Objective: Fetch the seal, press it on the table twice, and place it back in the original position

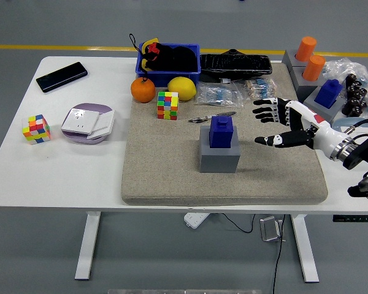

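Observation:
The seal (222,130) is a blue block with a small knob on top. It stands on a grey square base (219,156) near the middle of the beige mat (165,177). My right hand (273,122) comes in from the right and hovers to the right of the seal, a short gap away. Its fingers (263,109) are spread and the thumb (265,141) points toward the base. It holds nothing. My left arm is out of view.
A pen (211,116), a colour cube (167,105), an orange (143,90) and a lemon (181,87) lie behind the seal. A blue bin (169,61) stands at the back. Grey holders with orange cylinders (313,67) and another blue seal (328,93) stand right. Another cube (36,129), a plate (88,122) and a phone (61,76) lie left.

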`<move>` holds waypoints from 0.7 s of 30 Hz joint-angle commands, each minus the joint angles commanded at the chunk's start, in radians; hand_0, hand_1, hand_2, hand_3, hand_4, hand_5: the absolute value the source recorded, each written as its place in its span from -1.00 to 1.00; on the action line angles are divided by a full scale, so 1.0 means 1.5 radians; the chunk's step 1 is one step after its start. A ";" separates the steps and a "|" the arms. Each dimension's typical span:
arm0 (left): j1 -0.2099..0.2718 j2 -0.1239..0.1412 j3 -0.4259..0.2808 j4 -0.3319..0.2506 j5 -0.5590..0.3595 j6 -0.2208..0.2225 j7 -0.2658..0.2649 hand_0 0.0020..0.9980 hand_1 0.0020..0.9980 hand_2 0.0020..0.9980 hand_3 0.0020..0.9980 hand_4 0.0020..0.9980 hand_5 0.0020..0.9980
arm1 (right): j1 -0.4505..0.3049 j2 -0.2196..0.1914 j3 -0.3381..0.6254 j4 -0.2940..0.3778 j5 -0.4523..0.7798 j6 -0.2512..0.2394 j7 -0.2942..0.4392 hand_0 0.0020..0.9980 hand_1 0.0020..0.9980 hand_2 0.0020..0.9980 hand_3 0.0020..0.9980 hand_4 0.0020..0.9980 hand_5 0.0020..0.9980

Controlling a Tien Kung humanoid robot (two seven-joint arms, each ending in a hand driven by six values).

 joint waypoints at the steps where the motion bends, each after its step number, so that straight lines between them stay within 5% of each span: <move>1: 0.000 0.000 -0.001 0.000 0.001 0.000 0.000 0.43 0.38 0.35 0.49 0.32 -0.45 | 0.003 0.001 -0.007 -0.002 0.002 -0.002 0.002 0.68 0.57 0.53 0.60 1.00 -1.00; 21: -0.006 -0.003 0.010 -0.003 0.002 -0.002 -0.001 0.43 0.38 0.35 0.50 0.32 -0.45 | 0.075 0.043 -0.088 -0.090 0.014 -0.041 0.061 0.72 0.60 0.57 0.60 1.00 -1.00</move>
